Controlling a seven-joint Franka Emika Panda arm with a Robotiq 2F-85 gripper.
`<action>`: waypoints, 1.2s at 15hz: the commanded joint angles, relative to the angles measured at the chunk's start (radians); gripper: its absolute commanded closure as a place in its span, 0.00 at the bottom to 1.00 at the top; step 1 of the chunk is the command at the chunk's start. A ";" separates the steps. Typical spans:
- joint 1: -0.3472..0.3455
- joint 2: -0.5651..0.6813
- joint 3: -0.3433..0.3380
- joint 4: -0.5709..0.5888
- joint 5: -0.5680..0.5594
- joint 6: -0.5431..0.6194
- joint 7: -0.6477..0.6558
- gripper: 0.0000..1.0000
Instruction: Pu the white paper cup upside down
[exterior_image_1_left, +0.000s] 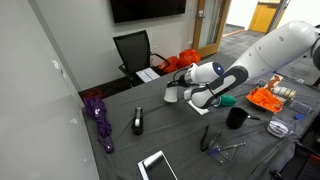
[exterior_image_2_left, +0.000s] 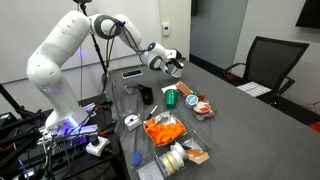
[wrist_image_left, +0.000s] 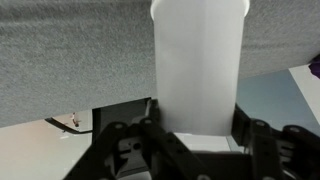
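The white paper cup (wrist_image_left: 198, 65) fills the middle of the wrist view, held between my gripper's (wrist_image_left: 196, 128) two black fingers. In an exterior view the cup (exterior_image_1_left: 172, 94) sits at the tip of my gripper (exterior_image_1_left: 180, 93), above the dark grey table (exterior_image_1_left: 180, 145). In an exterior view my gripper (exterior_image_2_left: 172, 62) holds the cup (exterior_image_2_left: 175, 63) over the table's far end. The gripper is shut on the cup. The narrow end of the cup points up.
A black mug (exterior_image_1_left: 236, 117) and a green object (exterior_image_1_left: 228, 101) stand near the arm. A flat white card (exterior_image_1_left: 157, 166), a black stapler (exterior_image_1_left: 138, 122), a purple umbrella (exterior_image_1_left: 99, 115), glasses (exterior_image_1_left: 222, 148) and orange packets (exterior_image_1_left: 268, 98) lie on the table. An office chair (exterior_image_1_left: 134, 50) stands behind.
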 joint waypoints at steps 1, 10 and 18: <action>0.020 0.043 -0.015 0.058 0.031 0.000 -0.046 0.58; 0.055 0.066 -0.052 0.029 0.030 0.001 -0.083 0.07; 0.041 0.043 -0.052 -0.038 0.001 -0.002 -0.124 0.00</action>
